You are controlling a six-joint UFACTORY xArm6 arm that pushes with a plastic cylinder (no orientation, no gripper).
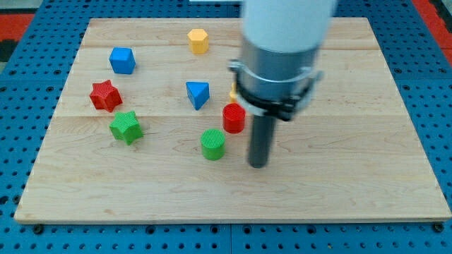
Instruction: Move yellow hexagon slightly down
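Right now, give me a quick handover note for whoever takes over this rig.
My tip: on the board, right of the green cylinder, below the red cylinder.
Yellow hexagon: near the view's top edge, far from my tip, apparently untouched.
Done: nothing visible yet.
Left: bring my tip above the hexagon and nudge it slightly down, short of the blue triangle.
A yellow block sits mostly hidden behind the arm.

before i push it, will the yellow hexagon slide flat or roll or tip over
The yellow hexagon sits on a flat face and looks squat, so it will probably slide rather than roll or tip. It looks rigid and small, so likely light. An off-centre push may turn it. My tip is far below it, beside the green cylinder.
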